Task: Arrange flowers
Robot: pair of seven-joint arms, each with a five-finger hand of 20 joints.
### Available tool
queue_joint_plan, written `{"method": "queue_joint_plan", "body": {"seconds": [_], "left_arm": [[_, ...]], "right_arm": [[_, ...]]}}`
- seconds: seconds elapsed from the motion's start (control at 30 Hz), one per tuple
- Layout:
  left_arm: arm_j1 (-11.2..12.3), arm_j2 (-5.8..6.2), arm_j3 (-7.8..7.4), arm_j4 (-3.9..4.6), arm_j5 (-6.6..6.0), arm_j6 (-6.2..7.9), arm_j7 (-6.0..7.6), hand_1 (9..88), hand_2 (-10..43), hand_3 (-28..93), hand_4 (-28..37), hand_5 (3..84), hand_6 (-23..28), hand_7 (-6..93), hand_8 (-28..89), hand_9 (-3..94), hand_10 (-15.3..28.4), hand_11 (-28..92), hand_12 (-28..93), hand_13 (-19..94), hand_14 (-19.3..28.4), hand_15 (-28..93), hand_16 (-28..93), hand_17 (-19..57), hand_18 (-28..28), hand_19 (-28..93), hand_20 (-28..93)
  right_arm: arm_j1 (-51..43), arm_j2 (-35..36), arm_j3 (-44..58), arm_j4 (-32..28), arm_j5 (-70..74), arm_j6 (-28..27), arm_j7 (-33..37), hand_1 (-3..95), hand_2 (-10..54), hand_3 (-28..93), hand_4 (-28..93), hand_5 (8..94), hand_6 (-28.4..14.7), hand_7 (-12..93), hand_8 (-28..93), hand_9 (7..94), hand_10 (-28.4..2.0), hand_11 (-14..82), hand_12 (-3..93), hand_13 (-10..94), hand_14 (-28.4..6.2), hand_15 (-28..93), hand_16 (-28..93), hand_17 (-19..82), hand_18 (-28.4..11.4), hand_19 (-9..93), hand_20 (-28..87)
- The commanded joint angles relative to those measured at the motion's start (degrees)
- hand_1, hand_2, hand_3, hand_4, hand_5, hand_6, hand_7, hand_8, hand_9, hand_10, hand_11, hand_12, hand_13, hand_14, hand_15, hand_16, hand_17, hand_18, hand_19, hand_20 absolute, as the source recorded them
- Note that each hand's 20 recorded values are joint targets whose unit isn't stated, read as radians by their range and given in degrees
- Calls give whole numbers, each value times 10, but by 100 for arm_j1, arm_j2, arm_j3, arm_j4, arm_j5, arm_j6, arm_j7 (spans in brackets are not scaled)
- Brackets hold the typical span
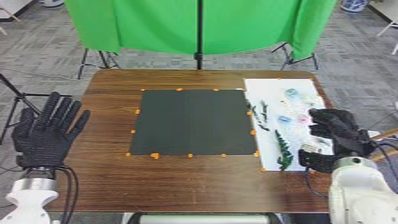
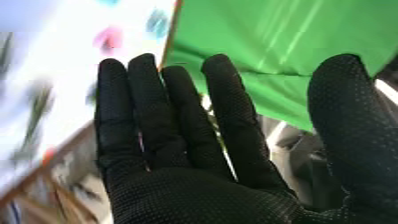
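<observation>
Nearest the camera, in the right wrist view, is the robot's right hand (image 1: 330,125), gloved in black fabric: its fingers are straight and lie side by side with narrow gaps, and its thumb stands well apart from them, with nothing clamped between. In the head view this hand is at the right side of the brown wooden table (image 1: 102,185), over the outer edge of a white rectangular sheet (image 1: 266,87); it does not touch the sheet.

The floral material is on the white sheet. A pale blue-green flower (image 1: 291,93) lies toward the far end; nearer, a light blue flower (image 1: 284,119) and a pink flower (image 1: 304,119) lie beside each other. A long green leafy stem (image 1: 283,150) lies along the near part, and a slender dark green stem (image 1: 264,112) lies farther up, close to the sheet's inner edge.

To the left of the white sheet, a flat dark square panel (image 1: 191,122) occupies the middle of the table, bordered by small orange marks (image 1: 155,156).

The robot's left hand (image 1: 43,142), likewise in black fabric, is at the table's left edge, fingers extended and spread, holding nothing. Behind the table hangs a bright green cloth (image 1: 142,27).
</observation>
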Motion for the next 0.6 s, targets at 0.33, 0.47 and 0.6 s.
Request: {"method": "queue_joint_plan", "body": {"seconds": [0.33, 0.47, 0.6], "left_arm": [[-35, 69, 28, -33, 389, 298, -14, 252, 133, 733, -283, 435, 62, 90, -83, 361, 136, 127, 84, 248, 134, 236, -59, -38, 150, 340, 130], [-54, 102, 34, -68, 537, 475, -32, 253, 133, 734, -283, 435, 62, 91, -83, 362, 136, 130, 85, 252, 138, 240, -57, -40, 151, 343, 130], [-78, 75, 53, -52, 588, 420, -27, 270, 130, 742, -283, 440, 64, 96, -82, 363, 137, 133, 87, 252, 142, 249, -55, -41, 152, 346, 131]], "right_arm": [[-350, -65, -717, 454, -4885, -1627, 401, 303, -95, 738, -282, 615, -47, 296, -131, 594, -189, 429, 282, 487, -186, 654, 237, 248, -237, 752, 287], [-160, -13, -1045, 869, -5243, -1628, 101, 299, -95, 719, -282, 617, -48, 299, -128, 594, -191, 429, 284, 487, -189, 658, 244, 250, -240, 758, 297], [65, -5, -1344, 1192, -5491, -1718, 24, 309, -95, 720, -283, 655, -47, 275, -129, 621, -185, 425, 279, 508, -184, 654, 250, 262, -244, 764, 307]]}}
